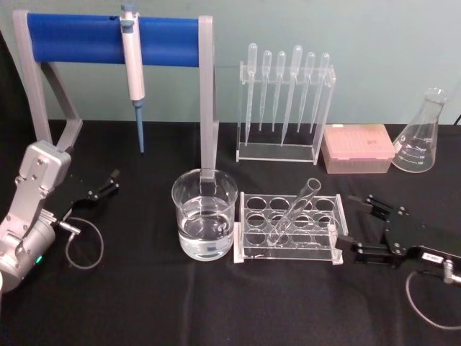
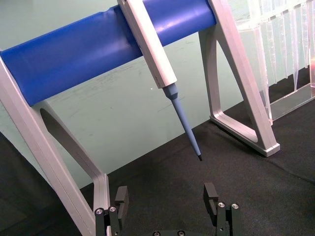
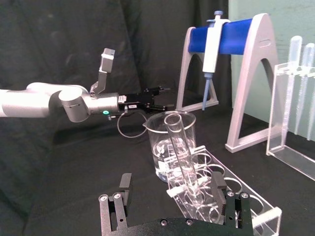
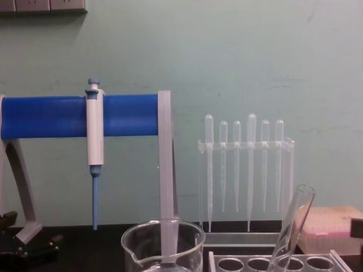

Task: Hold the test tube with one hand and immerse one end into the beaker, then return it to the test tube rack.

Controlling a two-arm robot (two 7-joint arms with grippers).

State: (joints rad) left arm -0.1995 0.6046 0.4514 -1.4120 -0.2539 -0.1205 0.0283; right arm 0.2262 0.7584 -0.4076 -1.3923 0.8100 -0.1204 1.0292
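Right tool [image 3: 172, 187] open; test tube [image 1: 295, 210] in rack [image 1: 317, 252]

Non-task kit along the back of your bench.
You've got a blue-barred stand [image 1: 79, 37] at rear left with a micropipette [image 1: 132, 68] hanging tip down, six plastic pipettes [image 1: 296, 72] upright in a clear holder [image 1: 277, 152] at centre, then a pink tip box [image 1: 358, 148] and a glass flask [image 1: 421, 140] at far right, all on black cloth [image 1: 158, 295].

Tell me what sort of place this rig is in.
Probably a laboratory bench: a pipettor hangs on a stand, dropper pipettes sit in a rack, and a conical flask stands at the back.
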